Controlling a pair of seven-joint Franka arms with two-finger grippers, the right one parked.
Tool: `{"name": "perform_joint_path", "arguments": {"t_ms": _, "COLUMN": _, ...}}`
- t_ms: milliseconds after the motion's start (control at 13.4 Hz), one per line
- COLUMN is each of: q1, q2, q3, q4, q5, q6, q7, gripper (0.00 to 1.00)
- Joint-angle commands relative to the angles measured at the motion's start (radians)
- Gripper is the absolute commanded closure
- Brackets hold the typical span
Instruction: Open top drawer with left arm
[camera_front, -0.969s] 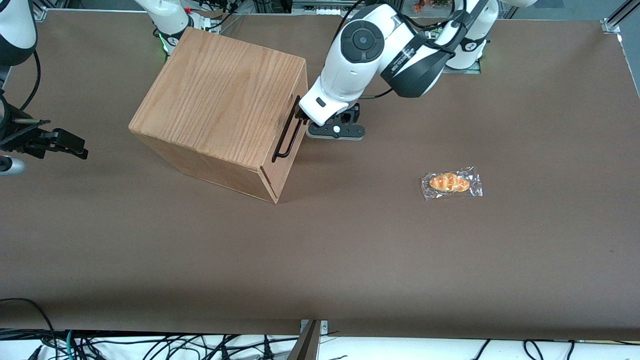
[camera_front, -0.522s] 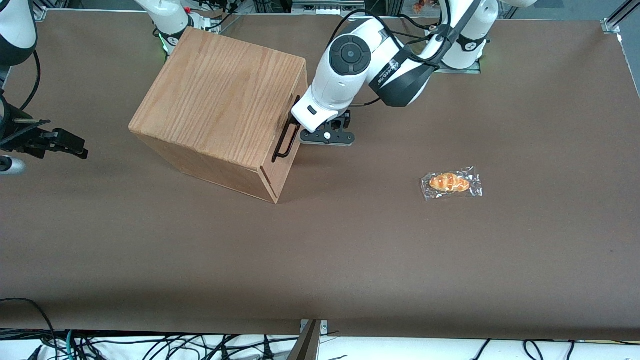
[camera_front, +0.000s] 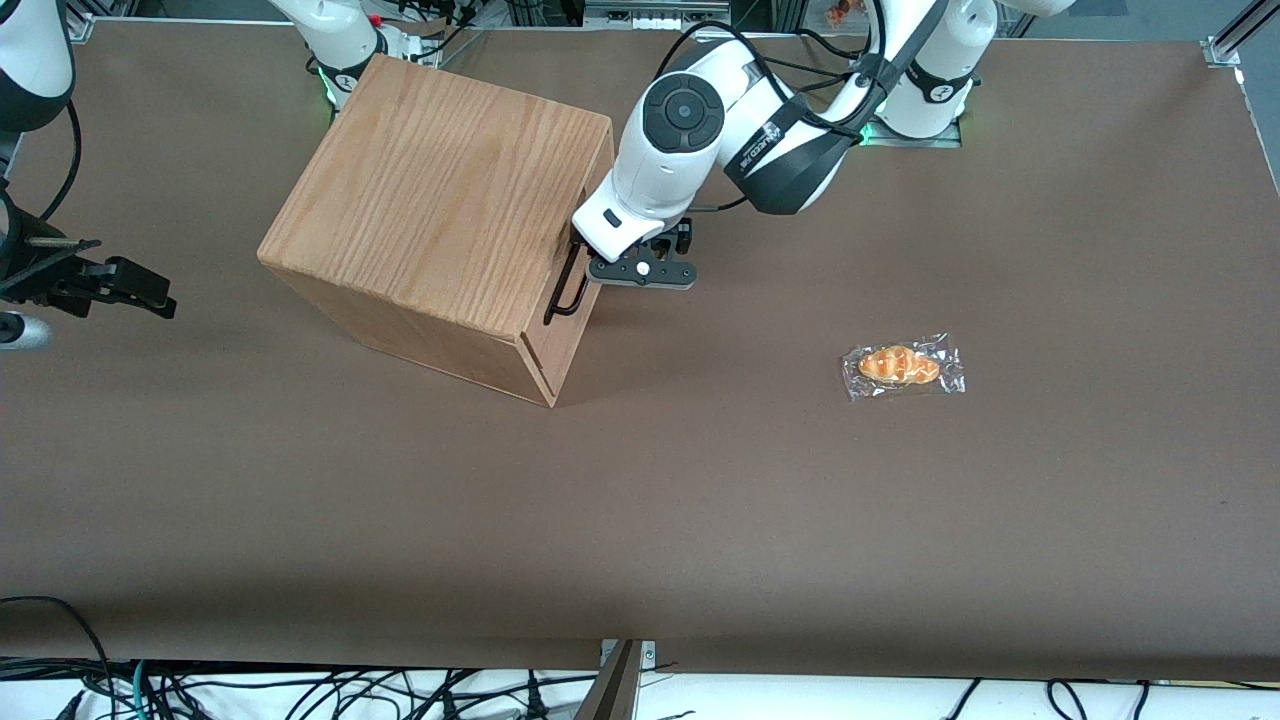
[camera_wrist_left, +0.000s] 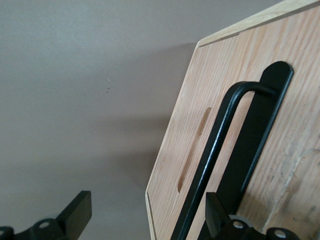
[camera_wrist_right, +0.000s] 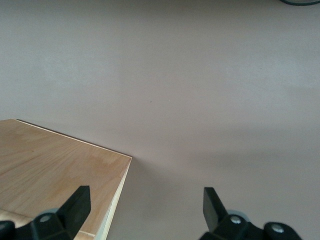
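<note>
While my left arm (camera_front: 700, 130) bends down over the brown table (camera_front: 700, 500), my gripper (camera_wrist_left: 145, 222) sits right at the front of the light oak cabinet (camera_front: 440, 190), level with the black bar handle (camera_front: 567, 285); my fingers (camera_wrist_left: 77, 212) are spread apart and grip nothing; in the left wrist view one finger stands out over bare table, clear of the wood, while the other finger lies against or just beside the handle bar, and I cannot tell whether it truly touches. The top drawer (camera_wrist_left: 295, 165) shows its light-wood front close up in that view, the handle running along it on a black mounting plate, with a narrow slot cut in the wood beside the bar; the drawer front sits flush with the cabinet's box in the front view, so it is not yet pulled out. The cabinet stands turned at an angle on the table; a wrapped bread roll (camera_front: 902, 366) lies well apart from it, toward the working arm's end and nearer the front camera.
</note>
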Motion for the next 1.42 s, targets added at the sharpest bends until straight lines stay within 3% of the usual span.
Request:
{"name": "perform_joint_path", "arguments": {"t_ms": 0, "q1": -0.016, "q2": 0.019, "q3": 0.010, "q4": 0.035, "q5": -0.006, "q6": -0.006, "q7": 0.011, "gripper": 0.00}}
{"name": "perform_joint_path", "arguments": {"t_ms": 1341, "q1": -0.009, "q2": 0.034, "q3": 0.010, "q4": 0.027, "q5": -0.003, "q6": 0.006, "q7": 0.063, "gripper": 0.00}}
